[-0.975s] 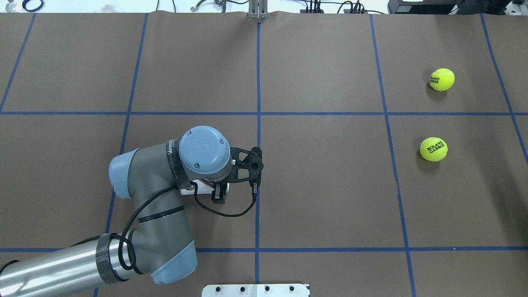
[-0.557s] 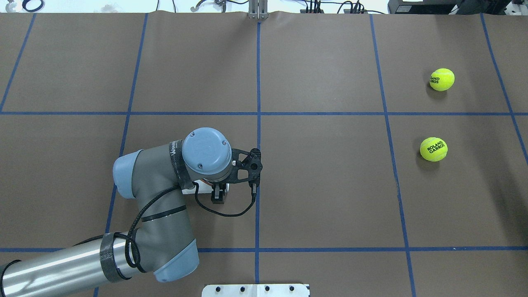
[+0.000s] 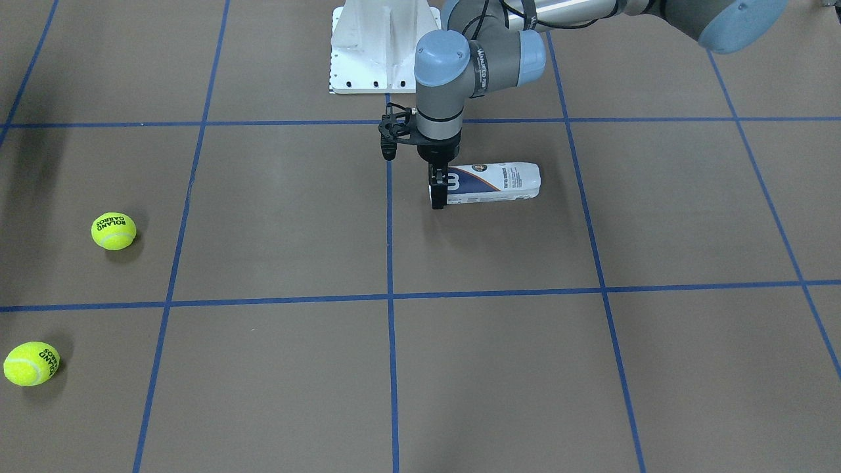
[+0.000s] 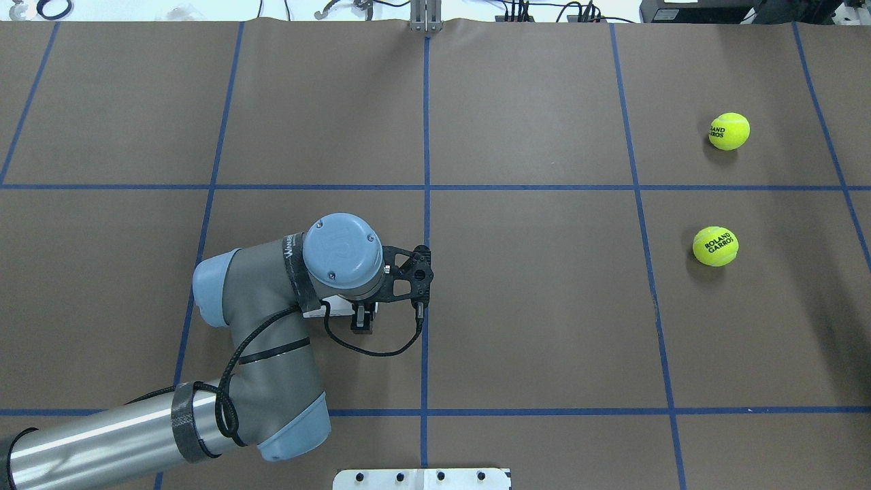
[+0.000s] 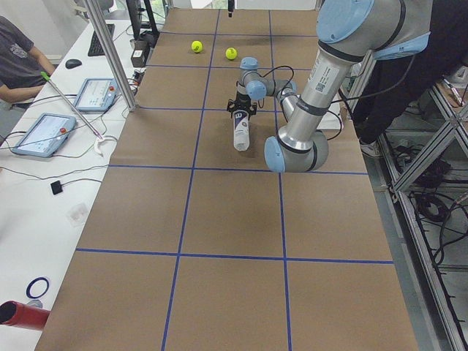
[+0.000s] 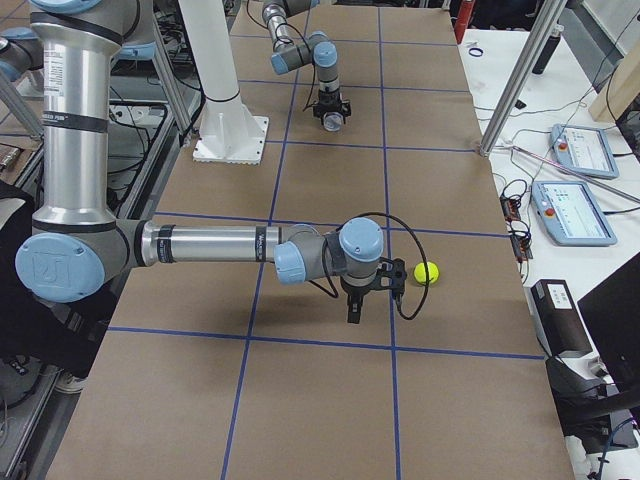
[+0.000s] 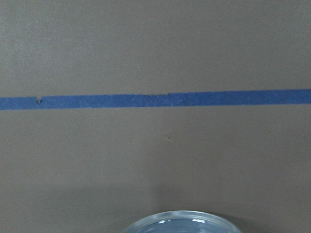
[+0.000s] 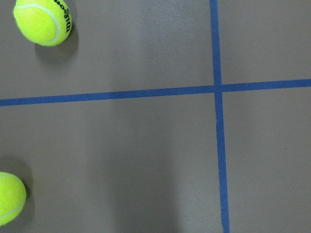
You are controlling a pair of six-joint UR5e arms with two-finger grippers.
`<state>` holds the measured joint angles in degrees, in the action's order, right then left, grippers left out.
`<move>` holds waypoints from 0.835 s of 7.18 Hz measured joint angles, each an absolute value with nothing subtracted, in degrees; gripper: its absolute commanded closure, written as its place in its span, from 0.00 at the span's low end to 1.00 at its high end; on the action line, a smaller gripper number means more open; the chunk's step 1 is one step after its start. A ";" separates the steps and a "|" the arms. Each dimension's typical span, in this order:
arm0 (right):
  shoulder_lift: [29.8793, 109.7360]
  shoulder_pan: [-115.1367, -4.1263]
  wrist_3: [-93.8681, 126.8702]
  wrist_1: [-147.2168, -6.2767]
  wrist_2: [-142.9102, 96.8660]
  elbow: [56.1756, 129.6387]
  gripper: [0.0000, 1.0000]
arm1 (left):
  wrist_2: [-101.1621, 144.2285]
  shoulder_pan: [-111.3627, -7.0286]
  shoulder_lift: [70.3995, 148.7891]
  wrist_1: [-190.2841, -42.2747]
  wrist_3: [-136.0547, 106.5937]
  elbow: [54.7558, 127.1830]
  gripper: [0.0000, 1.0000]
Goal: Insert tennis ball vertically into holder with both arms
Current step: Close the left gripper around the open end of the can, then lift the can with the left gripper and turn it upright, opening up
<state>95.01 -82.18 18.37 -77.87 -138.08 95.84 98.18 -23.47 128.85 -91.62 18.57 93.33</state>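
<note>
The holder lies on its side on the brown table, its open end toward the middle blue line. My left gripper points straight down over that end, open, with its fingers straddling the rim. From overhead the wrist hides most of the holder. The left wrist view shows only the holder's clear rim. Two tennis balls sit far off on the right side. My right gripper hangs beside one ball; I cannot tell whether it is open or shut.
The white pedestal base stands at the robot's edge of the table. Blue tape lines divide the table into squares. A person sits at a side desk with tablets, beyond the table's far edge.
My left arm's wrist has sunk a little lower over the holder's end and its elbow has shifted slightly right. The balls have not moved.
</note>
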 measured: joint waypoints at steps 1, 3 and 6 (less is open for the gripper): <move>95.01 -82.18 18.41 -77.87 -138.08 95.91 0.00 | 98.15 -23.47 128.85 -91.65 18.58 93.19 0.18; 95.01 -82.18 18.47 -77.81 -138.08 96.11 0.00 | 97.67 -23.47 128.91 -91.99 18.55 93.01 0.21; 94.83 -82.18 18.46 -77.78 -138.09 96.33 0.00 | 96.81 -25.57 131.16 -98.08 17.67 94.02 0.21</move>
